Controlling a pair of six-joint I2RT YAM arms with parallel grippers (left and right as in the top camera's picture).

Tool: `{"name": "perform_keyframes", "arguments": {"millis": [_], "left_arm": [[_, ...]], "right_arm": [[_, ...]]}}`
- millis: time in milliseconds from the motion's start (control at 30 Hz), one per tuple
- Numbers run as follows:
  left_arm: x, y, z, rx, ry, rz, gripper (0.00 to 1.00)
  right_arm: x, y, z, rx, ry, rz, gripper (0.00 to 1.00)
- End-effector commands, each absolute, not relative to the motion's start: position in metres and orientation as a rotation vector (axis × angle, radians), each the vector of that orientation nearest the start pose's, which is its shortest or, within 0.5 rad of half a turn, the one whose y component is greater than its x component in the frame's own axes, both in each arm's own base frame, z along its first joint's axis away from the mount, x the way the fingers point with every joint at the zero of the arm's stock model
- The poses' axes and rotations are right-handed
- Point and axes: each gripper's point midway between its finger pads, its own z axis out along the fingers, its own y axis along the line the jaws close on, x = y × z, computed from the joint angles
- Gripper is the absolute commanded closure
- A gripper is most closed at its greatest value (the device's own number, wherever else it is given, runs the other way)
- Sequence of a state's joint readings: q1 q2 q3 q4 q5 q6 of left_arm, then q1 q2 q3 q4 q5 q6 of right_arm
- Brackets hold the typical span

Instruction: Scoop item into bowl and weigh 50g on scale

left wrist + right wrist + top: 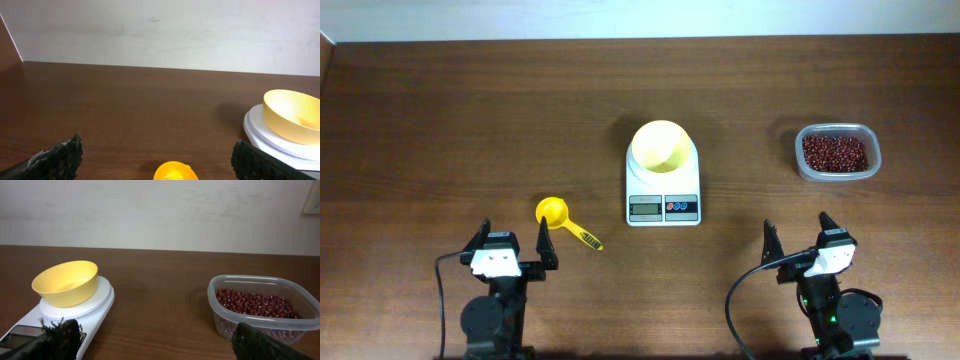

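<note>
While the overhead view took in the whole surface (pixel 470 100) at once, each wrist view caught only part of it. From above, the scale (pixel 663 190) sat mid-surface with the bowl (pixel 660 147) on its platform and its display on the edge facing the arms. The yellow scoop (pixel 567 222) lay just left of the scale, and the clear container (pixel 799 150) holding the beans (pixel 835 152) stood well to the right of the scale.

Only the overhead view showed the scoop's handle. The left wrist view gave just the top of the scoop's cup at its lower edge, with the bowl and the scale's platform off to the right. The beans showed up close only in the right wrist view, heaped low in the container, with the bowl's bare yellow inside beside them.

The left fingers (pixel 548 250), nearer the arms and left of the scale, were spread fully wide and held nothing; the scoop lay just ahead of them, untouched. The right fingers (pixel 769 240), to the scale's right, were equally wide and empty, with the beans well apart from them.
</note>
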State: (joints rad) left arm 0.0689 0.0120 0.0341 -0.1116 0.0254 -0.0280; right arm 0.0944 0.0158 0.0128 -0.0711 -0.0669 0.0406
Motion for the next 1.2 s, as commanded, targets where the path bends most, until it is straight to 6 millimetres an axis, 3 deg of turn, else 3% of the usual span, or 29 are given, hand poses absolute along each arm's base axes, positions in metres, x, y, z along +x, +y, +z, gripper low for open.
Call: {"name": "perform_keyframes", "arguments": {"millis": [0,800,900,1067,1167], "left_arm": [[0.244,0.015,0.156,-0.079,1.666,0.013,0.01],[0.245,0.016,0.158,-0.084,1.657,0.019,0.01],[0.246,0.017,0.176,-0.081,1.583,0.021,0.01],[0.241,0.004,0.229,-0.007,1.368,-0.026,0.01],[0.236,0.002,0.25,0.005,1.282,-0.025,0.01]], "right_arm": [[0.244,0.034,0.156,-0.097,1.645,0.147,0.01],[0.244,0.034,0.156,-0.097,1.645,0.147,0.01],[0.244,0.034,0.156,-0.097,1.645,0.147,0.01],[0.244,0.034,0.156,-0.097,1.645,0.147,0.01],[0.244,0.034,0.156,-0.097,1.646,0.147,0.01]]}}
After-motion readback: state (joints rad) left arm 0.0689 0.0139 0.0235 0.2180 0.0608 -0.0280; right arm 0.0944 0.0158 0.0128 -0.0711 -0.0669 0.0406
